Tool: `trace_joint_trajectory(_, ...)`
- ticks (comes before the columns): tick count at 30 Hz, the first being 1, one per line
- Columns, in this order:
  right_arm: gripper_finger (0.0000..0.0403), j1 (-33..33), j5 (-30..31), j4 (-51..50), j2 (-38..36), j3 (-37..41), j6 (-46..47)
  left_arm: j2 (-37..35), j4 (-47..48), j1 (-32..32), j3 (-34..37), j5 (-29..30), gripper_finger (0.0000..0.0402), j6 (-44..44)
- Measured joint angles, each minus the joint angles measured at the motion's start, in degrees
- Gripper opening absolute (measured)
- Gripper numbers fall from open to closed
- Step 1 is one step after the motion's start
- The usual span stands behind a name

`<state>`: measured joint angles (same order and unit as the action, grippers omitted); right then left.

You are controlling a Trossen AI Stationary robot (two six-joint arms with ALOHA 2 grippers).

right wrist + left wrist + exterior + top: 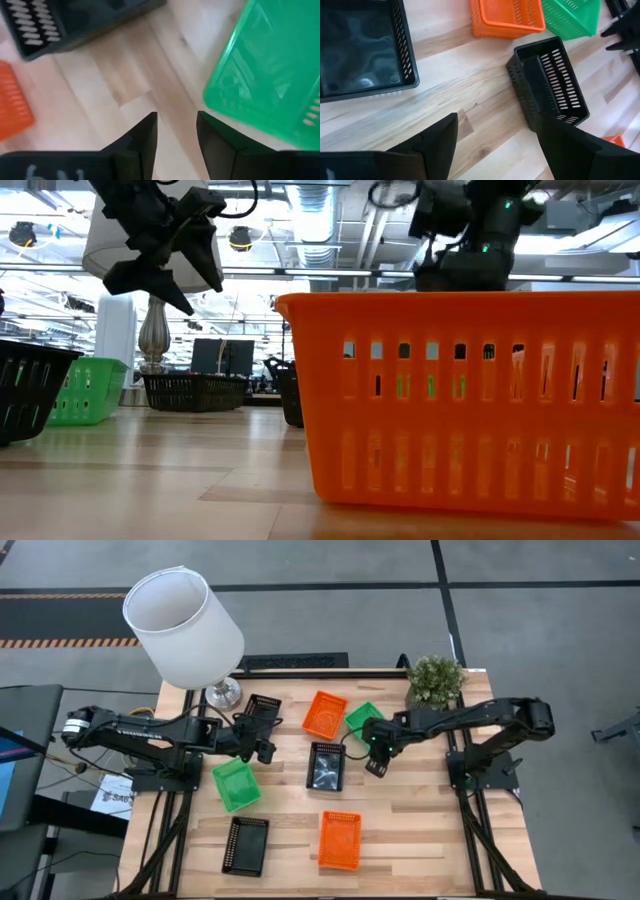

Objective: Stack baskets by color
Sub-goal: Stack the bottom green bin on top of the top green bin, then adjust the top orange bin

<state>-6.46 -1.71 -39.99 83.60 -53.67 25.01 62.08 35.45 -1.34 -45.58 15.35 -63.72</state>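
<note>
Baskets lie scattered singly across the counter (420, 840), none visibly stacked, so sorting looks barely begun. Right gripper (376, 766) hangs empty, its fingers a little apart with bare wood showing between them; a green basket (265, 70) sits just beside one finger, a black basket (326, 765) lies close off the other side. Left gripper (262, 750) hovers with fingers wide apart and nothing in them, near another black basket (262, 708).

Judging by this, a pick is in hand: the right gripper needs to shift sideways over the green rim, one finger inside the wall, then close.

Overhead shows the whole layout: a second green basket (236, 784), a far orange basket (324, 714) and a near orange basket (470, 400). Only the table-level camera shows the left gripper held well above the baskets, while that near orange one blocks most of its sight.
</note>
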Motion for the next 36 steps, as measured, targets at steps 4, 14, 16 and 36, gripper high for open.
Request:
trace_joint_trajectory(4, 0.0150, -2.95, 0.63, 0.97, 2.20, 1.13, -1.09, 0.00, -0.46, 0.00, 0.00, -0.64, 0.0251, -0.05)
trace_joint_trajectory(14, 0.0140, -10.44, -3.96, 2.18, 2.51, -0.93, 0.00, 0.00, -0.51, 0.68, 0.00, 1.25, 0.0251, 0.09)
trace_joint_trajectory(16, 0.0141, -10.41, -5.09, 2.09, 2.16, -2.50, 0.05, 0.00, -0.50, 1.22, 0.00, 1.90, 0.0251, 0.09)
trace_joint_trajectory(36, 0.0126, -6.53, -0.02, 14.12, 3.95, -13.18, 2.01, -0.22, -15.00, 7.67, 0.00, -5.60, 0.0251, 12.65)
